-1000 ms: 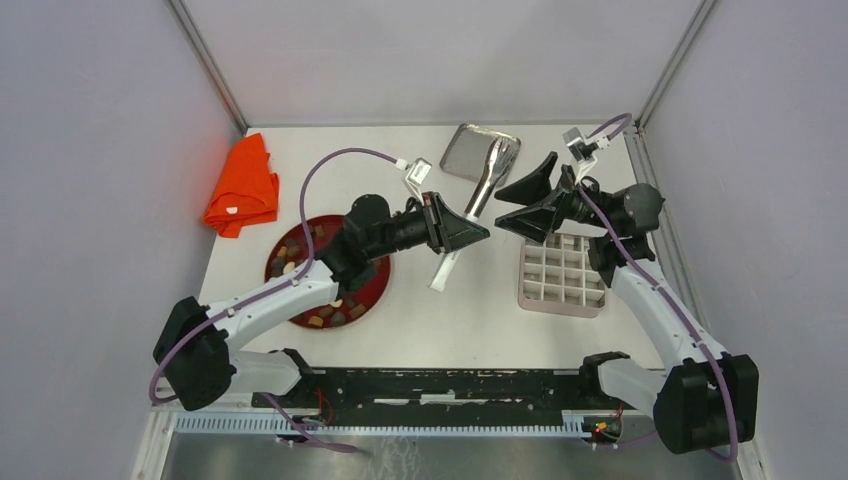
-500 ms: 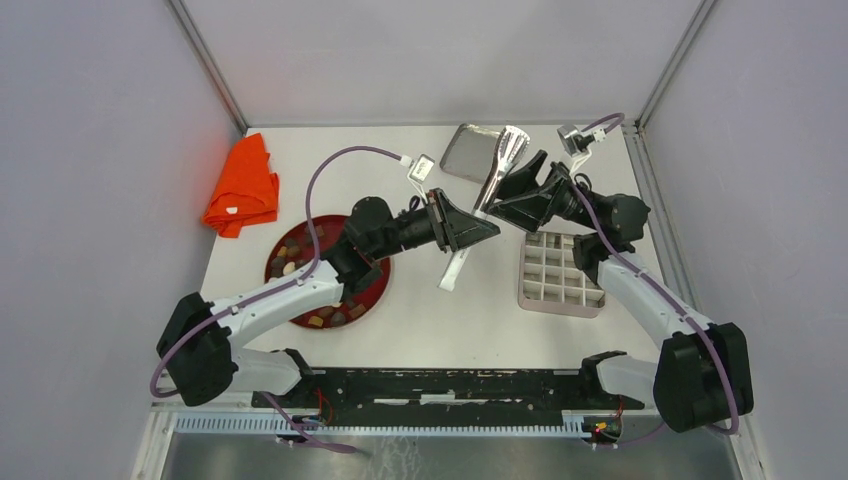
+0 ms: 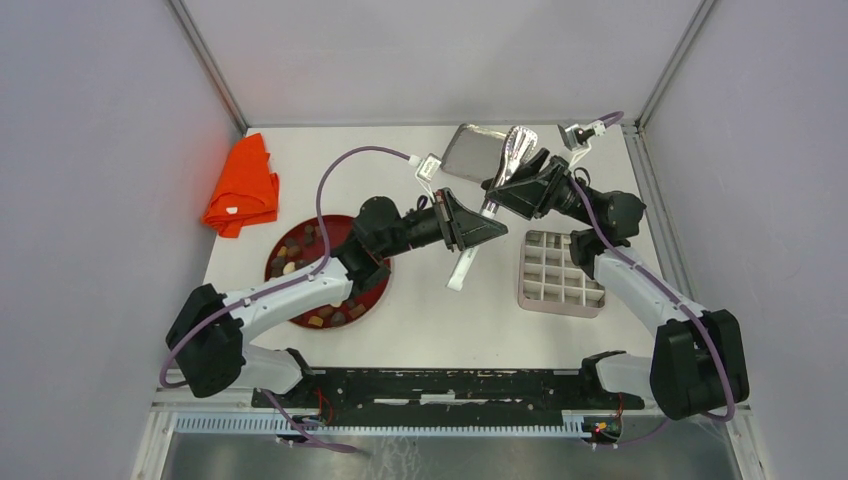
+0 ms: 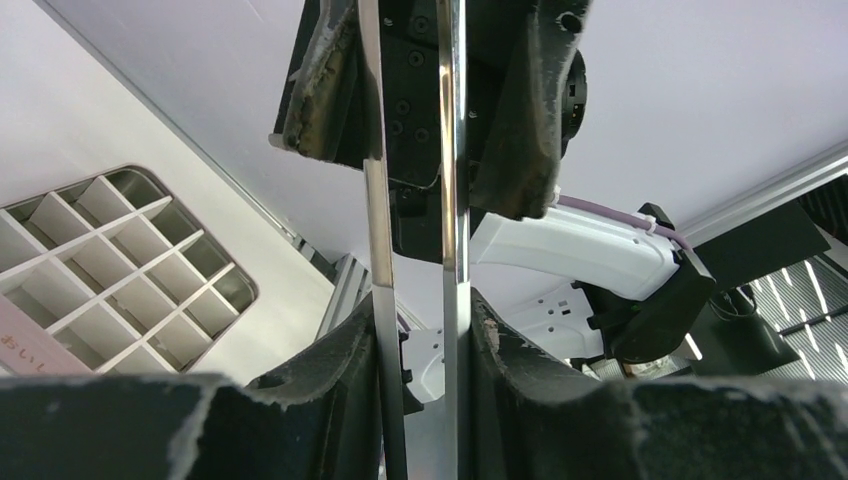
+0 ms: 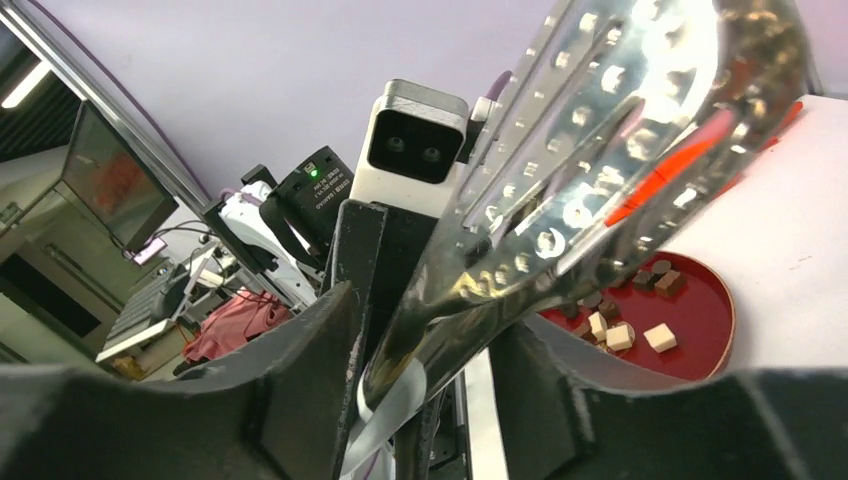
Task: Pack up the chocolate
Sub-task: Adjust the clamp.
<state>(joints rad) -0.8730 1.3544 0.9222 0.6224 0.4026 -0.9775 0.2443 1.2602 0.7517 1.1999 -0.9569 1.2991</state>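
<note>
Right hand (image 3: pixel 498 196) now astride left hand's (image 3: pixel 488 232) tongs (image 3: pixel 517 148)

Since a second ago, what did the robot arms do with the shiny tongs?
The right gripper swung left and began closing its wide jaws around the tongs. The left gripper, gripping them all along, carried them a bit right. The red plate, chocolates, divided box, tray and orange cloth stayed put.

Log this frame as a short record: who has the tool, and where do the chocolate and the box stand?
left gripper: shut on tongs, mid-shaft
right gripper: straddling the tongs near the head, grip unclear
chocolate: on red plate, none packed
grid box: compartments empty
</note>
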